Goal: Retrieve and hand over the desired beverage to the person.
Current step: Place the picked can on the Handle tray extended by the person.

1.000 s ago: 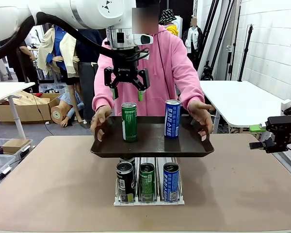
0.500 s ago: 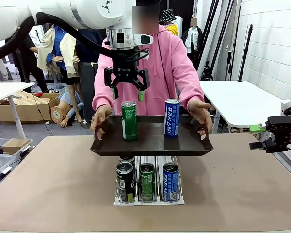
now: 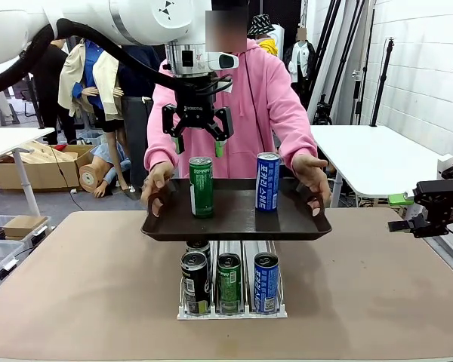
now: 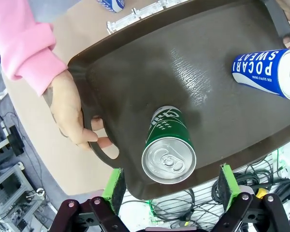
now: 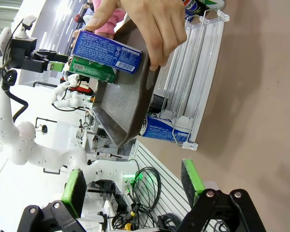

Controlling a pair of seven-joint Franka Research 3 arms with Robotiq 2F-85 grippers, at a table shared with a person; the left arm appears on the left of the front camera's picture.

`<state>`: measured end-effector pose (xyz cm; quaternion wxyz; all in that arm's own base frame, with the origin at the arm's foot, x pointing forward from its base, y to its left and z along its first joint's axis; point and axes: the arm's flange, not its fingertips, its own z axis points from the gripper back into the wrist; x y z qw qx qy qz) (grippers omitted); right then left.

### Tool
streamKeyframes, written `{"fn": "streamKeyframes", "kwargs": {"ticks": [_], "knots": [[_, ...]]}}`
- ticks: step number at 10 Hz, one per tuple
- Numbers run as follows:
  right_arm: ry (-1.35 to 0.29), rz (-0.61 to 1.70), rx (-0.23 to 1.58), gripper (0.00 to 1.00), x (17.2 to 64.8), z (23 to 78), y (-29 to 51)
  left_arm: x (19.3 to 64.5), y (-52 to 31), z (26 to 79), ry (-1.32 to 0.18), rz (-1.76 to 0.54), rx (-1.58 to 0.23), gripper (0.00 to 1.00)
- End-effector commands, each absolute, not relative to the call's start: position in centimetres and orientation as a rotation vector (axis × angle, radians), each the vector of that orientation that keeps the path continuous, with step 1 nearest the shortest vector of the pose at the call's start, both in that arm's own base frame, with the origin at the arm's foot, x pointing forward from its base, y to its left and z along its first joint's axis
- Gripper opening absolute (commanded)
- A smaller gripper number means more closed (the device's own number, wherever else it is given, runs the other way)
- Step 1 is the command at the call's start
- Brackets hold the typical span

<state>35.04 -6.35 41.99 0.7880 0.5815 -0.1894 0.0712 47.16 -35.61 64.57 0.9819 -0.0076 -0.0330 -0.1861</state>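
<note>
Left end effector (image 3: 197,125) hangs open, empty, directly above the green aluminium can (image 3: 201,188) standing on the dark brown plastic tray (image 3: 234,226) held by the person in pink hooded sweatshirt (image 3: 260,98). Delivery appears done. Right end effector (image 3: 405,213) open at bench edge.

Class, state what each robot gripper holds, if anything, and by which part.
Nothing. The left gripper hangs open above the green can; the right gripper is open too.

"POCARI SWEAT" on blue can (image 4: 268,74)
</note>
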Motion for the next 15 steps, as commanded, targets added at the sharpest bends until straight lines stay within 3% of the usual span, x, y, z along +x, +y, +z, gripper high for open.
{"fn": "streamKeyframes", "kwargs": {"ticks": [1, 3, 9, 15], "knots": [[-0.411, 0.155, 1.264, 1.0, 35.0, 42.0, -6.4, 47.1, -35.7, 64.7, -0.07, -0.371, -0.027, 1.0], [-0.411, 0.155, 1.264, 1.0, 35.0, 42.0, -6.4, 46.8, -34.4, 65.2, -0.084, -0.341, -0.049, 1.0], [-0.411, 0.155, 1.264, 1.0, 35.0, 42.0, -6.4, 41.9, -21.0, 68.8, -0.172, -0.168, -0.377, 1.0], [-0.411, 0.155, 1.264, 1.0, 35.0, 42.0, -6.4, 41.1, -1.0, 60.3, -0.24, 0.065, -0.898, 1.0]]}}
